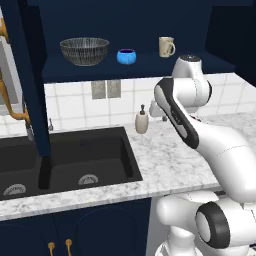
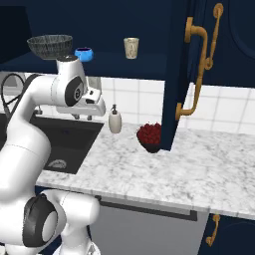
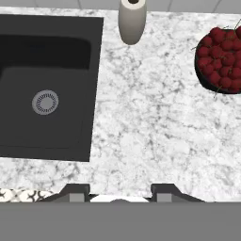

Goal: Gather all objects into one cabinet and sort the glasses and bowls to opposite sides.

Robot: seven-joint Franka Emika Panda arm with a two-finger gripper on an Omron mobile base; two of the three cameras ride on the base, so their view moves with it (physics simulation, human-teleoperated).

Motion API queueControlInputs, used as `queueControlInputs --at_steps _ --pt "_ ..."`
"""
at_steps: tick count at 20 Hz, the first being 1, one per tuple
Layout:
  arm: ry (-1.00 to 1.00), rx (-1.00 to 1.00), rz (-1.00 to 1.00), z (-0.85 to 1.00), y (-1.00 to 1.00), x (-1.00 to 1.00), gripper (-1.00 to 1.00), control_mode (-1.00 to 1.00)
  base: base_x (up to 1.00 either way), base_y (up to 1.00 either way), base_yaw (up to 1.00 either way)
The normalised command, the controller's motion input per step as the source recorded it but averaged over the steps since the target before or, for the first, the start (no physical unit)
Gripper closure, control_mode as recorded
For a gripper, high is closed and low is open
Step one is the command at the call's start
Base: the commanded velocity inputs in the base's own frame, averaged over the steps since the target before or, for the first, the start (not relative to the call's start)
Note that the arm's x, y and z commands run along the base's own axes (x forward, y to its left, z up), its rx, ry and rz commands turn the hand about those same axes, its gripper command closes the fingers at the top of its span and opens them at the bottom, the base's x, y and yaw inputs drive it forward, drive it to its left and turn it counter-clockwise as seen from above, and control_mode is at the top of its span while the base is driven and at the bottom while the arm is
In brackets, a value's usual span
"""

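Wire-mesh bowl (image 1: 84,50) and blue bowl (image 1: 126,56) sit at the shelf's left end, cream mug (image 1: 166,47) w/ space apart, prob. for sorting. Hand (image 3: 118,190) above table, fingers apart, empty.

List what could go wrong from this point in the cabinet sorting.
1. The cream mug stands near the shelf's open edge; a careless reach could knock it off.
2. The blue bowl sits close beside the wire-mesh bowl, so gripping one may nudge the other.
3. The end effector hangs empty above the counter, with the soap dispenser and bowl of red fruit nearby; a low swing might hit them.
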Motion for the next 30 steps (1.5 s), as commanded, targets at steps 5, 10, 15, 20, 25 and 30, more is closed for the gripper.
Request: queueControlInputs --at_steps 5,10,15,20,25,30 --pt "0.0 0.0 0.0 0.0 0.0 0.0 -1.0 1.0 -0.08 0.0 0.0" --pt "0.0 0.0 0.0 0.0 0.0 0.0 -1.0 1.0 -0.55 -0.01 0.0" --pt "0.0 0.0 0.0 0.0 0.0 0.0 -1.0 1.0 -0.95 -0.06 -0.01" --pt "0.0 0.0 0.0 0.0 0.0 0.0 -1.0 1.0 -0.53 -0.03 -0.09" --pt "0.0 0.0 0.0 0.0 0.0 0.0 -1.0 1.0 -0.14 0.0 -0.27" --pt "0.0 0.0 0.0 0.0 0.0 0.0 -1.0 1.0 0.0 0.0 -0.64"
